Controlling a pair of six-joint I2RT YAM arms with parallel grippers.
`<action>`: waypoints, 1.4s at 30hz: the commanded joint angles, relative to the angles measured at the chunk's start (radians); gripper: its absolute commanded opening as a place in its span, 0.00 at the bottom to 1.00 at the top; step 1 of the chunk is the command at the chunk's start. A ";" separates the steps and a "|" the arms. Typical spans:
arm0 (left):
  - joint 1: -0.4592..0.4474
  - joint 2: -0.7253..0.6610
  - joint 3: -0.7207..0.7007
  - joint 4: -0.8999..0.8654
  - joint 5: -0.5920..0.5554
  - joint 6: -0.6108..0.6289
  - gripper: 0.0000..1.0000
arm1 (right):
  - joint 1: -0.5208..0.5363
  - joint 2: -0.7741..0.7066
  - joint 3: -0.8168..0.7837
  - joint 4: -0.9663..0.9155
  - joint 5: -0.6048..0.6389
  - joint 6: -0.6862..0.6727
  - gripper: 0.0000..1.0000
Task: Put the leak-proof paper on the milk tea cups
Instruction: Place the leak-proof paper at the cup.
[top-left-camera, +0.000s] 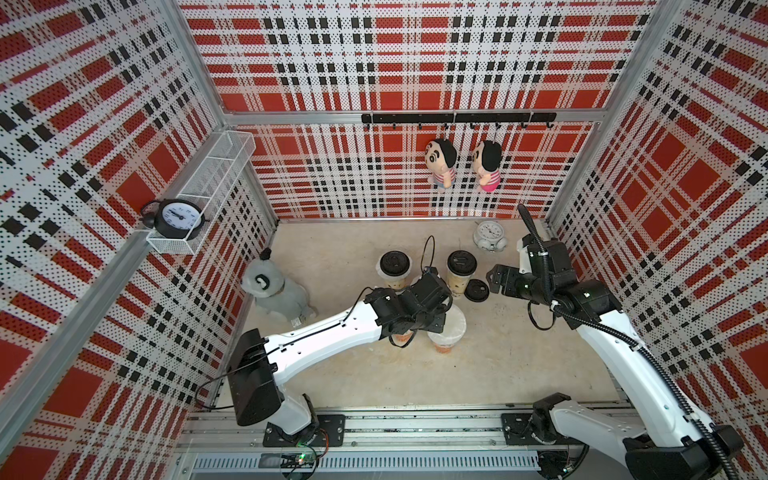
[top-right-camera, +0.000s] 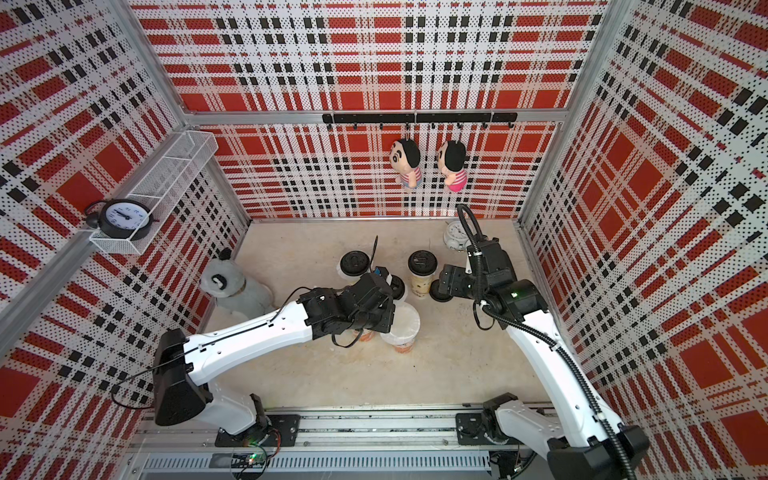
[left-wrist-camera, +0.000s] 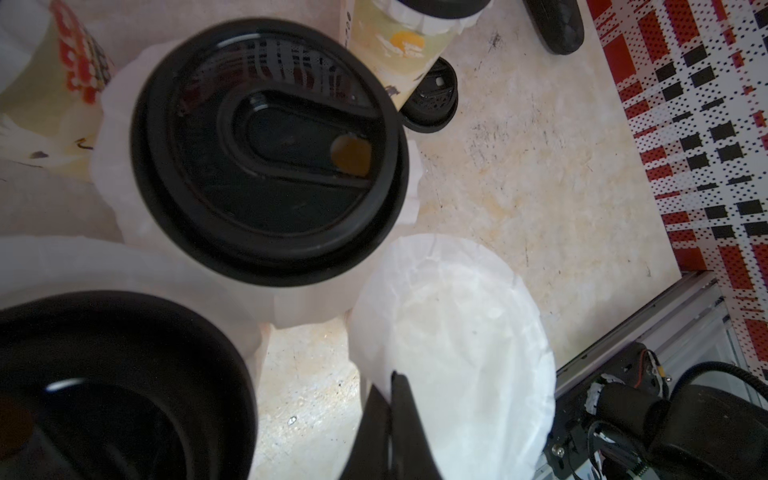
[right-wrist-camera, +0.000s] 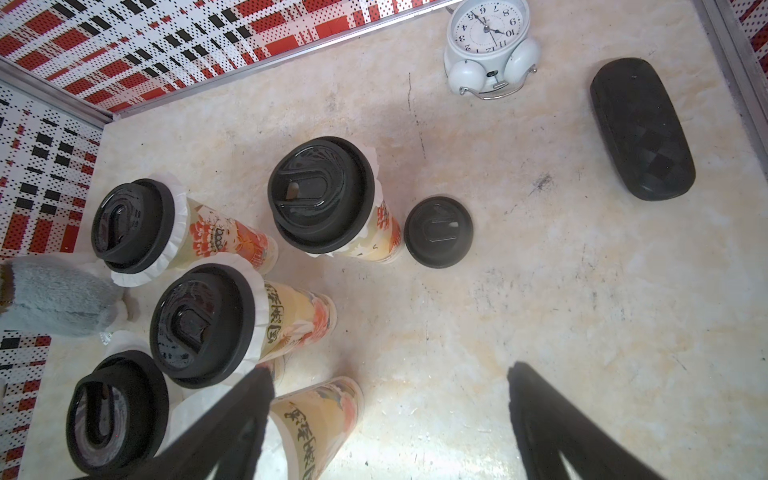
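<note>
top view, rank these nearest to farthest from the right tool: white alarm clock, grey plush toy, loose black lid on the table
1. loose black lid: on the table, right beside the right tool.
2. white alarm clock: by the back wall, beyond the tool.
3. grey plush toy: far across the table, on the left arm's side.

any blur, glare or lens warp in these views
Left wrist view: the nearest black lid is out of focus, and the centre lid mirrors the plaid wall. Right wrist view: sharp, with sheen on the lids. Both top views: frame posts splay outward.
</note>
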 joint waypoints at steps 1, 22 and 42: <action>0.005 0.020 0.005 0.018 0.000 0.014 0.09 | -0.009 -0.014 -0.008 0.018 -0.003 -0.003 0.92; 0.002 0.014 0.027 0.014 0.009 0.010 0.20 | -0.008 -0.019 -0.009 0.017 -0.005 -0.004 0.92; -0.009 0.020 0.065 -0.030 -0.023 0.009 0.10 | -0.009 -0.020 -0.017 0.020 -0.008 -0.007 0.92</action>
